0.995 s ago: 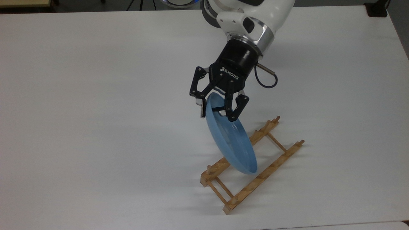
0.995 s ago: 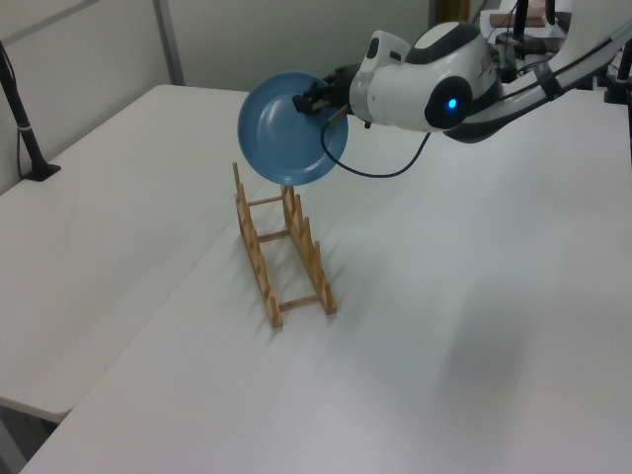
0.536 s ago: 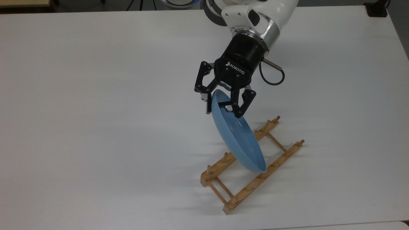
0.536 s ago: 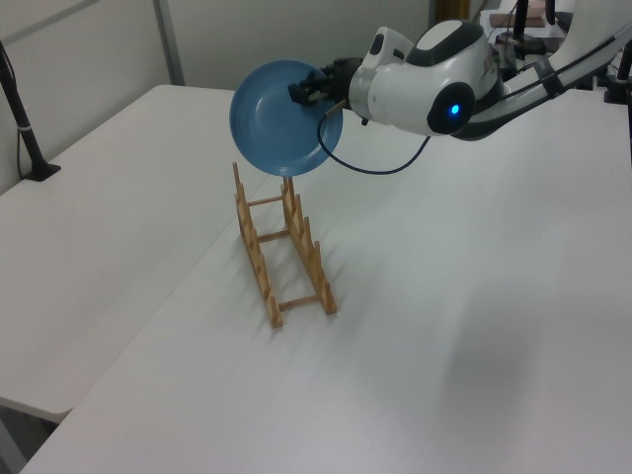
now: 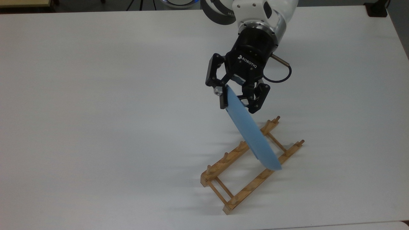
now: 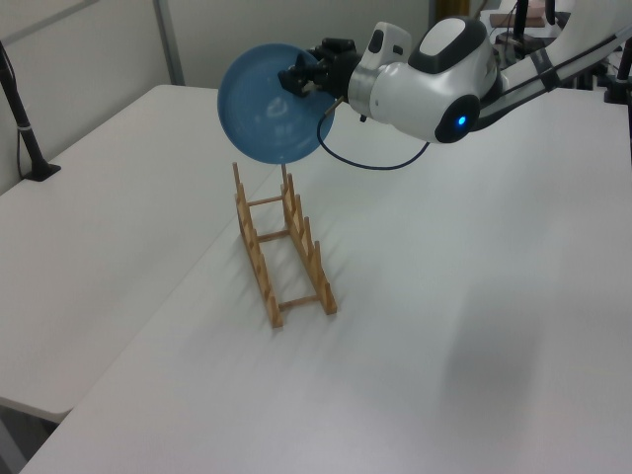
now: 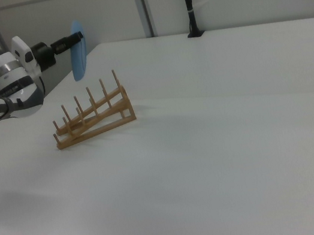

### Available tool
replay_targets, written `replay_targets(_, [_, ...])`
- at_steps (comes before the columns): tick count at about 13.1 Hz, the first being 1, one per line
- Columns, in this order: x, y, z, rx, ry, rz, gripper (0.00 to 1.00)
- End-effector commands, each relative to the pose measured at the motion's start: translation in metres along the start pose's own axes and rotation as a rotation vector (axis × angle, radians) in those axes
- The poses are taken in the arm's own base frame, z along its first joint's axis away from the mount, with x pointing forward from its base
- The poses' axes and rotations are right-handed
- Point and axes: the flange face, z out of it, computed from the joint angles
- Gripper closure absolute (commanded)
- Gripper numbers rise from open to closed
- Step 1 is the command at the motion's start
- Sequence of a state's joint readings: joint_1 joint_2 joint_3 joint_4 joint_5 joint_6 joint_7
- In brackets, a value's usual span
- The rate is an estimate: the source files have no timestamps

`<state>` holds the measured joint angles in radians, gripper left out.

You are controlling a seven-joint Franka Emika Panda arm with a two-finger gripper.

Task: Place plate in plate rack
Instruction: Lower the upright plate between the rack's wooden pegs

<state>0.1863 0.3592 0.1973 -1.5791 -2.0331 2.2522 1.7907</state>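
The black two-finger tool [image 5: 238, 101] is clamped on the rim of the round, glossy light-blue plate [image 5: 252, 134], which is held on edge in the air above the small light-wood plate rack [image 5: 252, 161] on the white desk [image 5: 96, 111].

White "ROBOTIQ" lettering, with a small logo just before it, runs across the black body of the gripper [image 5: 238, 99] in the top view. I can read no other text, number or sign anywhere.
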Motion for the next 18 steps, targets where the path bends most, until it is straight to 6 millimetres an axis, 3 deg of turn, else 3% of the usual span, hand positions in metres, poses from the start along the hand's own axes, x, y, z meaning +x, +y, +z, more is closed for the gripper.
replay_targets(1, [0.013,0.0,-0.003,0.005,0.089,-0.043,1.0])
replay_targets(5, [-0.008,-0.01,0.002,0.028,0.126,-0.12,1.0])
replay_targets(9, [-0.045,-0.026,0.007,0.051,0.104,-0.195,1.0])
replay_targets(18, [-0.077,-0.042,0.009,0.077,0.099,-0.252,1.0])
